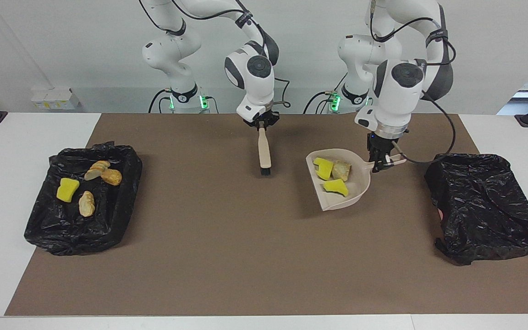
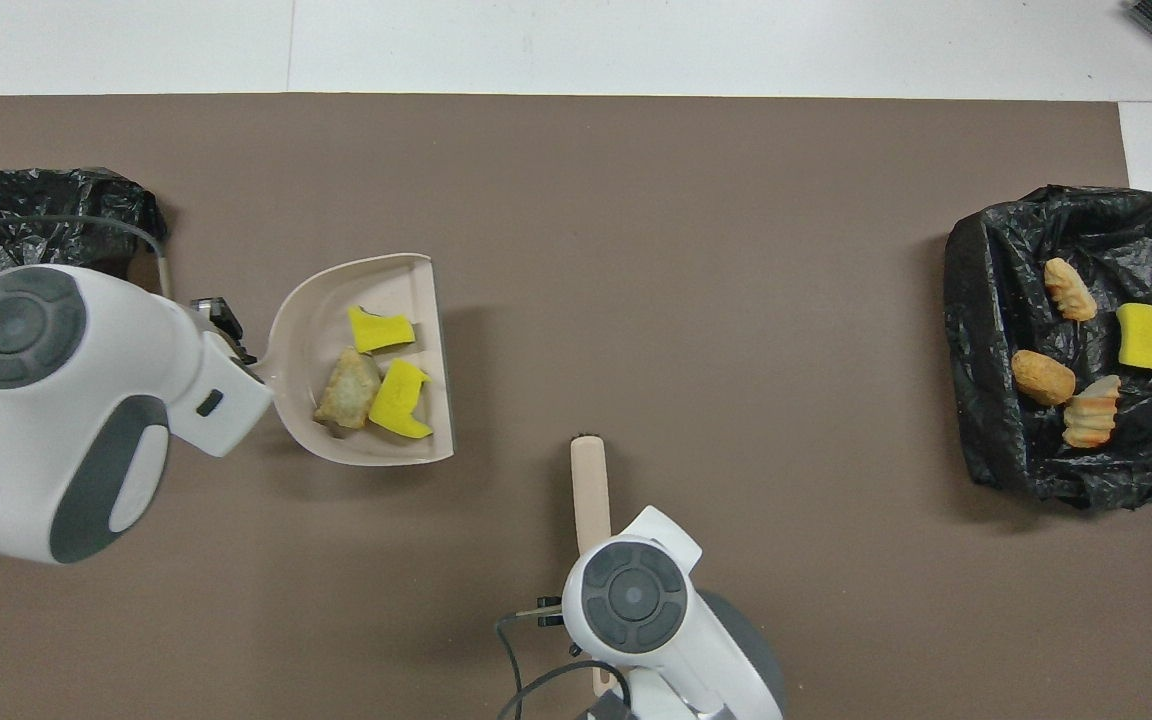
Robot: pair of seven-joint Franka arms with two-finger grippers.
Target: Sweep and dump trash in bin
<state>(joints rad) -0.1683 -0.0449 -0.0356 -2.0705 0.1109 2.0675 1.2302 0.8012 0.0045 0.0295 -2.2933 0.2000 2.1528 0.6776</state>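
My left gripper (image 1: 380,161) is shut on the handle of the beige dustpan (image 1: 358,185) and holds it over the mat, beside the black-lined bin (image 1: 484,206) at the left arm's end. In the pan lie three pieces of trash: two yellow sponge chunks (image 1: 322,167) (image 1: 336,187) and a beige crumb (image 1: 341,170). They also show in the overhead view, the chunks (image 2: 381,330) (image 2: 401,400) and the crumb (image 2: 346,390), in the dustpan (image 2: 311,310). My right gripper (image 1: 262,124) is shut on the brush (image 1: 264,153), which hangs bristles down over the mat's middle (image 2: 591,480).
A second black-lined bin (image 1: 62,238) at the right arm's end holds several scraps: a yellow sponge chunk (image 1: 67,189), beige crumbs (image 1: 86,204) and a brown lump (image 1: 112,177). It also shows in the overhead view (image 2: 976,300). A brown mat (image 1: 227,256) covers the table.
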